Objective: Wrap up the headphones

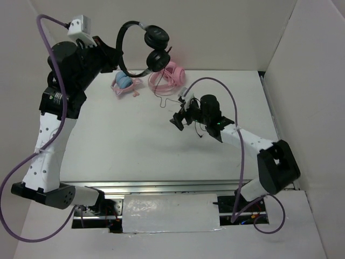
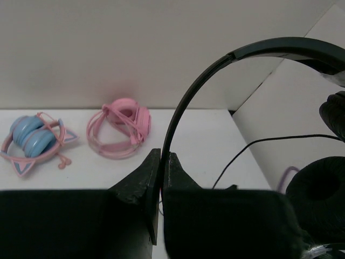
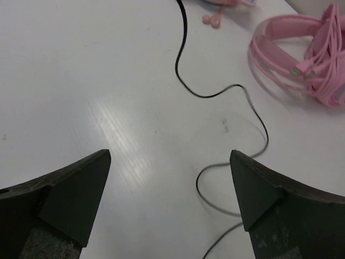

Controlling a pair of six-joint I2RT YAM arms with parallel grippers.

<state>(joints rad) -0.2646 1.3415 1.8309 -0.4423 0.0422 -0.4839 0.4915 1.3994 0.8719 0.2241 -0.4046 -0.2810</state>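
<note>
White smooth table point(image 1: 118, 151), open room mid-left, plain walls point(image 1: 307, 70) on three sides, left gripper point(image 2: 161, 162) clamped on thin headband of black headphones point(image 1: 156, 39) raised over far-left edge, right gripper point(image 3: 170, 162) fingers apart over slack thin cable point(image 3: 177, 59), glossy pink headphones point(image 1: 168, 75) and blue-cupped pair point(image 1: 125, 82) at far edge.

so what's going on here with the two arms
The left gripper is shut on the headband of the black headphones, holding them up off the table. Their cable snakes across the table, where the right gripper hovers open above it. All-pink headphones and a pink-and-blue pair lie at the back.
</note>
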